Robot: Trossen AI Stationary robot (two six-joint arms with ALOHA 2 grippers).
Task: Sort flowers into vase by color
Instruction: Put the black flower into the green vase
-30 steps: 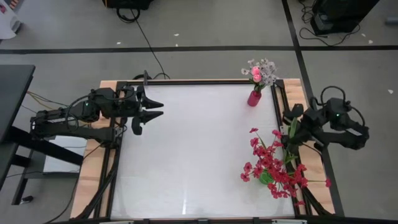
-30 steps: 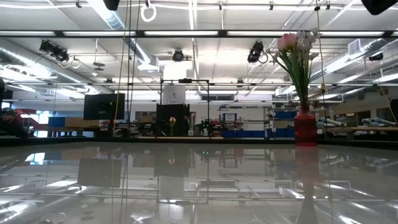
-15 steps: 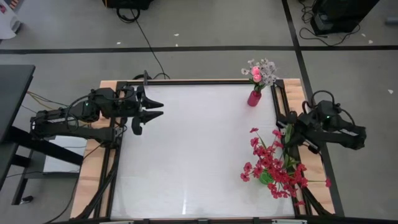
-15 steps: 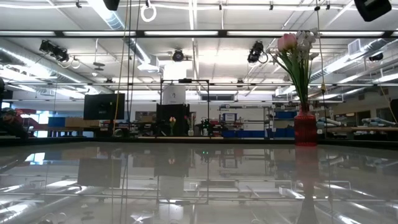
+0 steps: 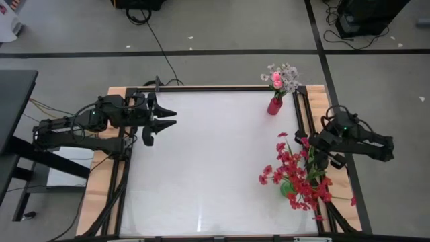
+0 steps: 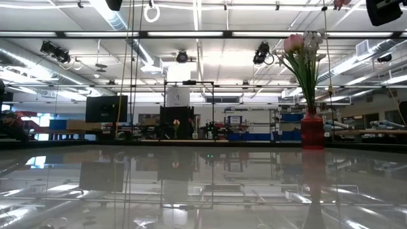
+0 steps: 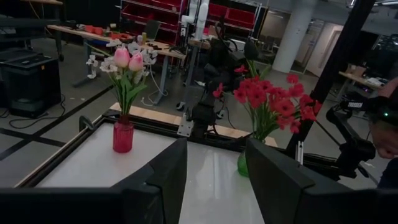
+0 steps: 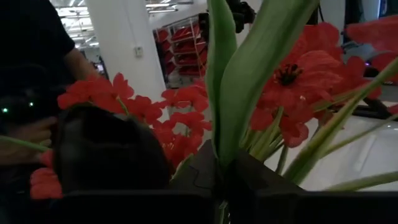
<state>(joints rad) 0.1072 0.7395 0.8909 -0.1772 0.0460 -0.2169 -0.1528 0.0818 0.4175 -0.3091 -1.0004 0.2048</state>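
A red vase (image 5: 274, 105) with pink buds and white sprays (image 5: 282, 77) stands at the table's far right; the low view shows it too (image 6: 311, 130). Near the right edge a green vase (image 7: 242, 163) holds a bunch of red flowers (image 5: 294, 176). My right gripper (image 5: 316, 154) reaches in from the right among these red flowers, shut on a green flower stalk. My left gripper (image 5: 168, 117) waits open above the table's left edge, holding nothing. My right gripper pinches a green stalk with its long leaves (image 8: 225, 140) between its two fingers (image 8: 261, 183). The fingers come level from the table's right side and lie across the stalk. The leaves stand up past the fingers among red blossoms (image 8: 292, 74). The stalk's lower end is hidden.
The white table top (image 5: 208, 161) lies between the two arms, inside a dark frame on a wooden board (image 5: 101, 195). A person (image 8: 37, 74) stands beyond the table's near edge, toward the right.
My right gripper has sunk a little and rolled its wrist while the arm drew toward the table's near edge, with the green stalk between its fingers. The bunch of red flowers has shifted slightly toward the far edge. The left arm kept still.
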